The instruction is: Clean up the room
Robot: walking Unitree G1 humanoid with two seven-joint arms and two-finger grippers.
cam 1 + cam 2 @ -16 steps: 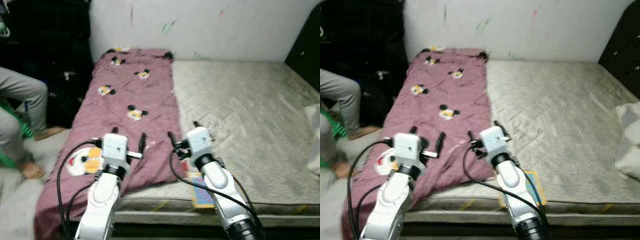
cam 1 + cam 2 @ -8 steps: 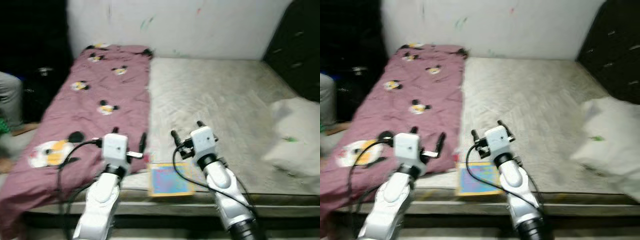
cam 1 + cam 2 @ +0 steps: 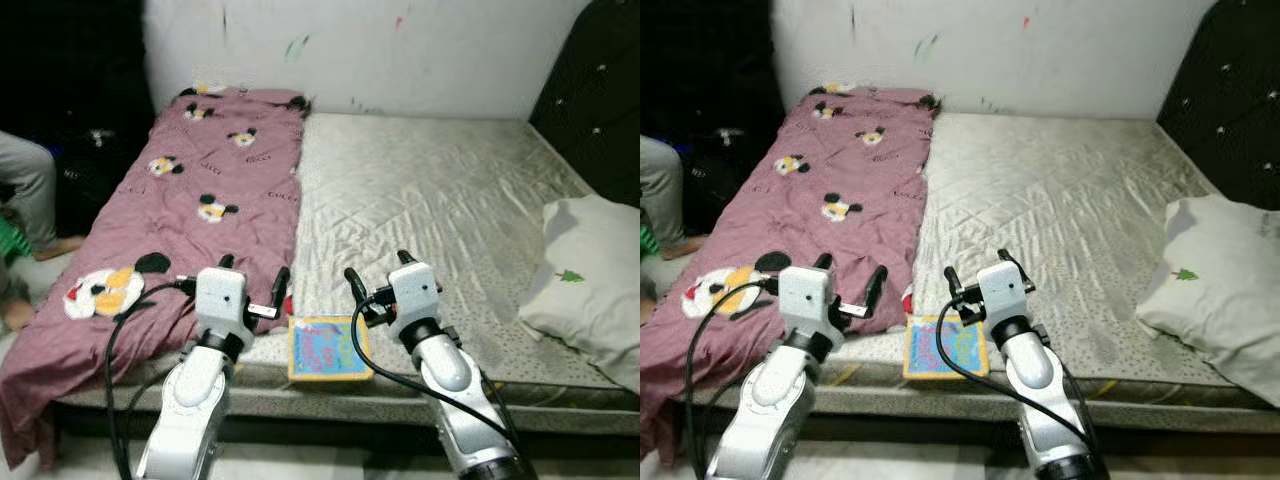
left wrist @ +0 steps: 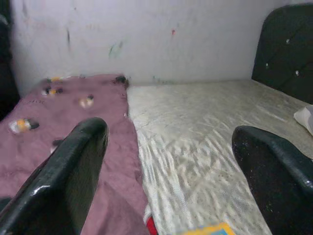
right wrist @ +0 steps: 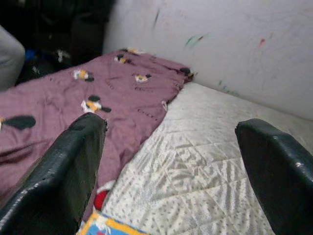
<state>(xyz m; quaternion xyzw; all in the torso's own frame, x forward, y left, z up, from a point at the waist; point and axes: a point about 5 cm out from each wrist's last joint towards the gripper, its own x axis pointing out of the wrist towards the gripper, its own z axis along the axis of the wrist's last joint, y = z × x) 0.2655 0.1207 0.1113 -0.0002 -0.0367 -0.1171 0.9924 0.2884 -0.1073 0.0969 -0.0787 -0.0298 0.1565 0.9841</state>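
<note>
Blanket (image 3: 200, 210) left on mattress (image 3: 430, 200), pillow (image 3: 585, 270) right (book (image 3: 325, 348) at front edge).

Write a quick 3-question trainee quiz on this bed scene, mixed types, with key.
1. True or false: the book lies at the near edge of the mattress, between the two grippers.
2. What lies at the mattress's right side? A) pillow B) basket C) shoes
3. What covers the mattress's left part?

Key
1. True; the left gripper and right gripper both hover open.
2. A, the pillow.
3. The maroon blanket with cartoon prints.
</note>
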